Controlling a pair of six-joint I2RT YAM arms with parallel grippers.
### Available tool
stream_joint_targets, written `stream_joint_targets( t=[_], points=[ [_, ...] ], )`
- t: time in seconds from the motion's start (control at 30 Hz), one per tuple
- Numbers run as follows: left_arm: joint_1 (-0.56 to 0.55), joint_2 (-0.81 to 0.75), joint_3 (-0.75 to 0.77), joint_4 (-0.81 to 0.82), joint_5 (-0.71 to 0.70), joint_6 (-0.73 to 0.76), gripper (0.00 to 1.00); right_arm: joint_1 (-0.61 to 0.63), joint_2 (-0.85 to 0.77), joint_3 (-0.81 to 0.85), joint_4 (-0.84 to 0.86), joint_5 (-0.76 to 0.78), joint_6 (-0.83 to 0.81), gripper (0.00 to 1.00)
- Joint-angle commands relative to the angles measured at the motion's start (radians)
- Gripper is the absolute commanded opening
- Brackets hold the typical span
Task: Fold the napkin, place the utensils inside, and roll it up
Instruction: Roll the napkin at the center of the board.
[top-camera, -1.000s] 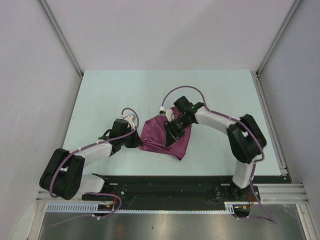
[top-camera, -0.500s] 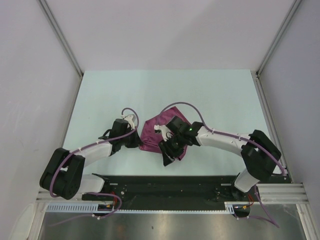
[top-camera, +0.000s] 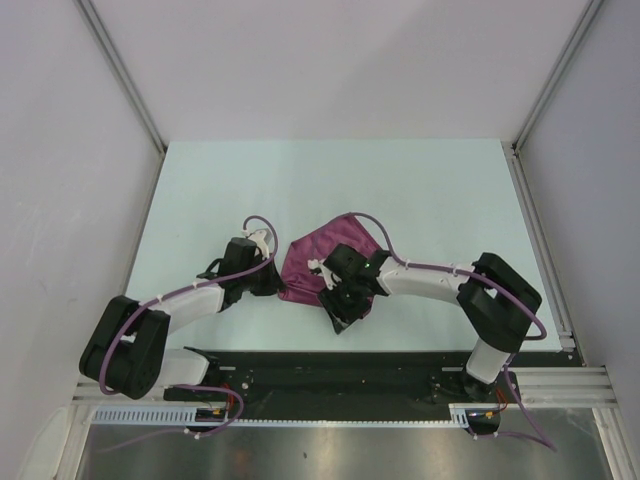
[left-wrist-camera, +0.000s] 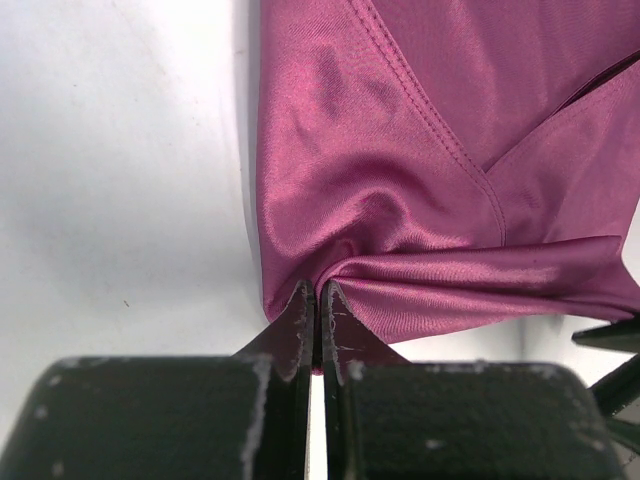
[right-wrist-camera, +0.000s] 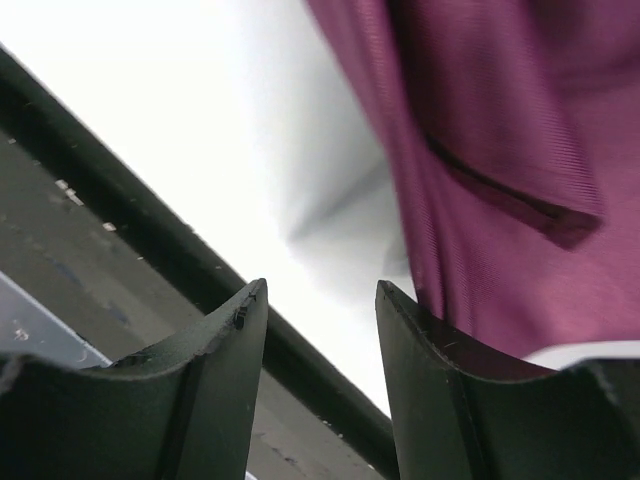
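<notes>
Jaws first: left gripper (left-wrist-camera: 312, 300) is pressed closed, pinching a bunched corner of the napkin (left-wrist-camera: 400, 180), and the cloth puckers into creases right at the fingertips. Right gripper (right-wrist-camera: 320, 295) stands partly apart with nothing between its fingers; only bare table and the dark rail show through the gap. Plum cloth lies just past its right finger, and I cannot tell whether they touch.

Napkin lies near the middle of the table (top-camera: 250, 180), toward the near side and between the two grippers. It is folded over itself, with a hemmed edge crossing diagonally and an overlapping flap in the left wrist view. The left gripper holds its left near corner, and the right gripper sits at its near edge, close to the black base rail (top-camera: 340, 365).

Versus a second ago: the right gripper was on top of the cloth's right part and has since come down to the near edge. Its forearm now lies lower and flatter, with the elbow tucked in closer. The cloth's far corner, covered by that arm before, now shows, and the long near-right flap looks pulled in. Left arm is unchanged, same pinch.

Surface is pale mint and plain. Light grey walls with metal corner strips close in three sides, and a metal plate runs along the front below the rail.
</notes>
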Motion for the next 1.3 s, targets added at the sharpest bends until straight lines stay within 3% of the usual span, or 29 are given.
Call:
stream_joint_targets(
  t=[0.0,0.77,1.07,1.27],
  points=[
    [0.011,0.006,0.027,0.004,-0.007,0.015,0.0,-0.033,-0.007,0.035,-0.022,0.058,-0.026,0.52],
    [0.011,0.013,0.035,0.004,0.005,0.016,0.0,-0.173,0.043,-0.028,-0.025,-0.02,-0.057,0.5],
    [0.011,0.035,0.052,-0.004,0.018,0.016,0.0,-0.119,-0.027,0.177,-0.097,0.014,-0.09,0.51],
    [0.011,0.049,0.056,-0.008,0.021,0.016,0.0,-0.101,0.005,0.263,-0.028,-0.003,-0.087,0.5]
  ],
)
